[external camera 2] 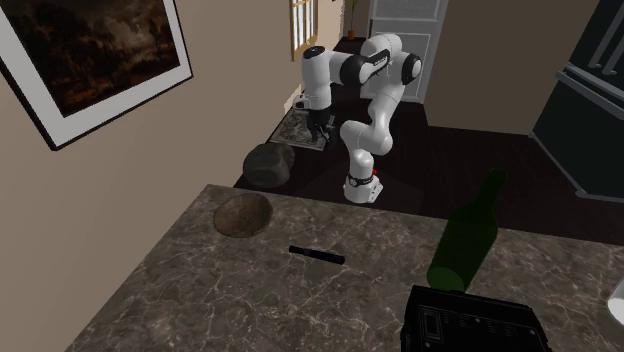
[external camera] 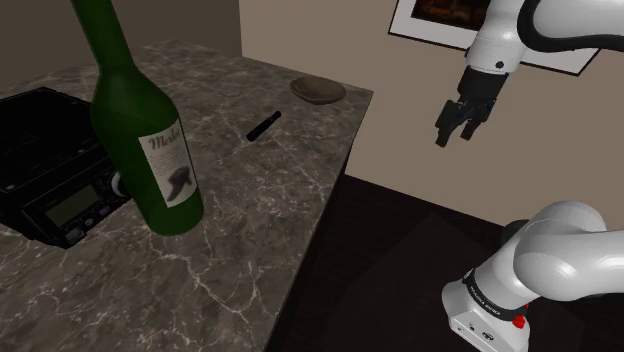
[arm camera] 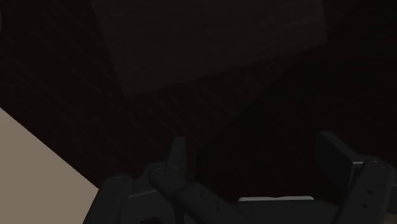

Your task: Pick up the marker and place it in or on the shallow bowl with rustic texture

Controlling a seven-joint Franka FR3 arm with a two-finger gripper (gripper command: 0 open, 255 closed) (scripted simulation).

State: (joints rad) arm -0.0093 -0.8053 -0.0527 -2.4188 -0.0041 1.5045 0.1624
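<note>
A black marker lies on the marble counter, a short way from a shallow brown bowl near the counter's far corner. In the second exterior view the marker lies just right of the bowl. My gripper hangs in the air off the counter, over the dark floor, to the shoulder view's right of the bowl. Its fingers stand apart with nothing between them, and the gripper looks down at the dark floor.
A tall green wine bottle and a black radio stand on the counter at the shoulder view's left. A framed picture hangs on the beige wall behind the arm. A dark rounded object sits on the floor near the stand.
</note>
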